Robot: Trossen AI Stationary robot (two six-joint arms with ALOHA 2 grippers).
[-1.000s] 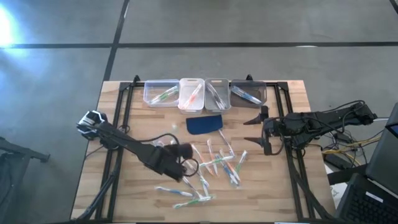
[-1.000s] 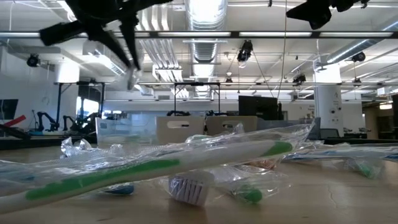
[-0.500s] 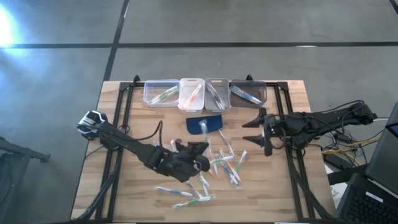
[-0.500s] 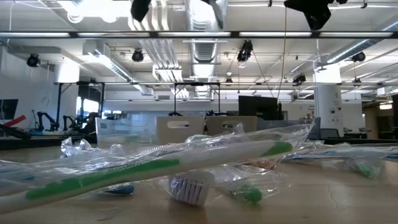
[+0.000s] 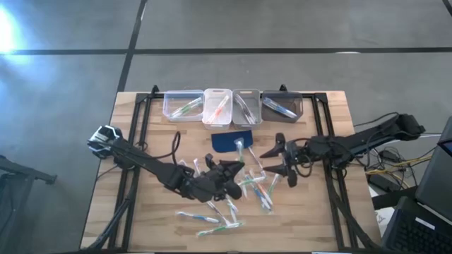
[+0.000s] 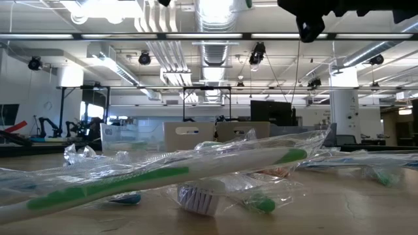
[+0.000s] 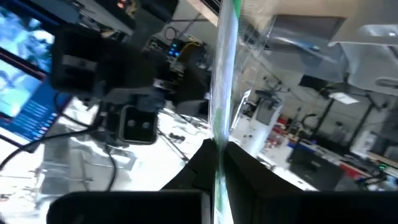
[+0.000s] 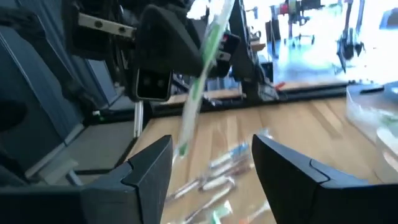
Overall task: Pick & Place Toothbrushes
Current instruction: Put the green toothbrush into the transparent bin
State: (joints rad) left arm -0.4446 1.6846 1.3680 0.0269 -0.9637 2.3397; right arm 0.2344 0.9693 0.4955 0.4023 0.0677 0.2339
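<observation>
— Which way does the held toothbrush point?

— It stands upright in the left pincer, which is clamped shut around its middle, above mid-desk.

— And the right pincer?

— Its fingers are apart, holding nothing, just right of the brush.

— Room around?

— Loose toothbrushes lie below; the desk is bare at its left edge.

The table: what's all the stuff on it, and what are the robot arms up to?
Toothbrush bins: four, clear to grey, in a row at the table's far edge, each holding toothbrushes.
Pad: one, dark blue, in front of the bins.
Loose toothbrushes: many, whitish with green, orange or blue, scattered mid-table.
Held toothbrush: one, green and white, wrapped, lifted.
Left gripper: jaws shut on the held toothbrush, over the pile.
Right gripper: jaws apart, empty, facing the held toothbrush.
</observation>
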